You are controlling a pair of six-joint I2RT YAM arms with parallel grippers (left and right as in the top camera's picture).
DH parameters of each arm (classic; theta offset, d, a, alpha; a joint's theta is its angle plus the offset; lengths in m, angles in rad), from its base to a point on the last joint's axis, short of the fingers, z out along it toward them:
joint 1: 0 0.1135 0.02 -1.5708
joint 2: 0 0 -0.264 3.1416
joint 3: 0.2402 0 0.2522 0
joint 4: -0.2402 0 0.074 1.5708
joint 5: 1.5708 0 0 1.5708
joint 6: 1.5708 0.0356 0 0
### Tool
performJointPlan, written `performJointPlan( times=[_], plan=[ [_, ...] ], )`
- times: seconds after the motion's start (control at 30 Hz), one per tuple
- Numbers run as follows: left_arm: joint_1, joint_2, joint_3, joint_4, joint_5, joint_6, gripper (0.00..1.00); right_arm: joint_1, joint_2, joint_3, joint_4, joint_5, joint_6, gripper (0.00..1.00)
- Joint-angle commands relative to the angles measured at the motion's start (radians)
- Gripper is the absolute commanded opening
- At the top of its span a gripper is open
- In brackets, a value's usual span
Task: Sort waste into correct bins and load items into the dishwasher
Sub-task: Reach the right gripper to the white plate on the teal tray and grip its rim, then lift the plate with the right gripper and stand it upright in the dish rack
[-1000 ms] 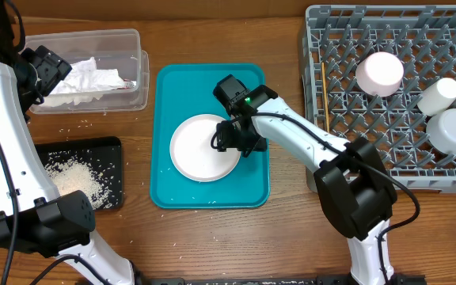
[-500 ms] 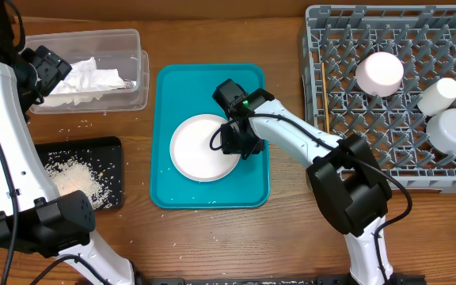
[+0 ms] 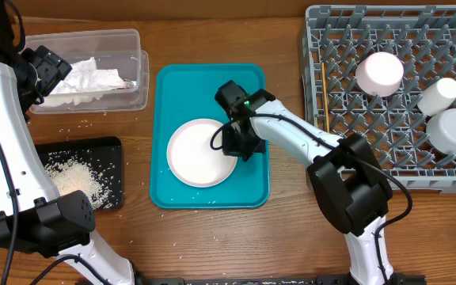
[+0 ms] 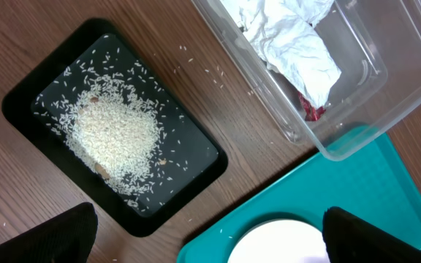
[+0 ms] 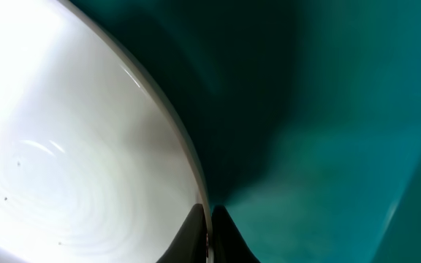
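where the plate (image 3: 200, 152) is lying: flat on the teal tray (image 3: 172, 87)
right gripper (image 5: 210, 232): pinching the plate's thin rim
left gripper (image 4: 209, 239): spreading wide, holding nothing
handling: likely hard, slippery, breakable — rim grip is looking right

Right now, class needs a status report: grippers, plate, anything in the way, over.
Left gripper open, idle. Right gripper shut on plate rim; plate on teal tray. No object seen between tray and dish rack.

White plate (image 3: 202, 152) on a teal tray (image 3: 172, 87). Far left, a clear tub (image 3: 133, 47) with white napkins (image 3: 93, 77) and a red-and-white wrapper (image 4: 311, 108). White rice (image 3: 74, 180) speckles the black tray (image 3: 105, 150) at near left. Far right, a latticed grey dish rack (image 3: 335, 39); brown wood-grain table (image 3: 283, 237).
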Motion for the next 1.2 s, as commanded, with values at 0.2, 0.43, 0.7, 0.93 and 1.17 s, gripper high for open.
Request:
performJointPlan(
  times=[0.2,0.43,0.7,0.93,1.17],
  plan=[
    [-0.001,0.008,-0.004,-0.002,0.004,0.001,1.0,-0.171,-0.008,0.44,-0.299,0.186,0.002,0.04],
    [-0.001,0.008,-0.005,-0.002,0.004,0.001,1.0,-0.362,-0.008,0.855,-0.489,0.538,-0.001,0.04],
    [-0.002,0.008,-0.004,-0.002,0.005,0.001,1.0,-0.508,-0.007,0.883,-0.483,0.867,-0.001,0.04],
    [-0.002,0.008,-0.004,-0.002,0.004,0.001,1.0,-0.524,-0.006,0.74,-0.352,0.943,0.002,0.04],
    [-0.002,0.008,-0.004,-0.002,0.005,0.001,1.0,-0.525,-0.006,0.567,-0.208,1.052,-0.003,0.04]
  ],
)
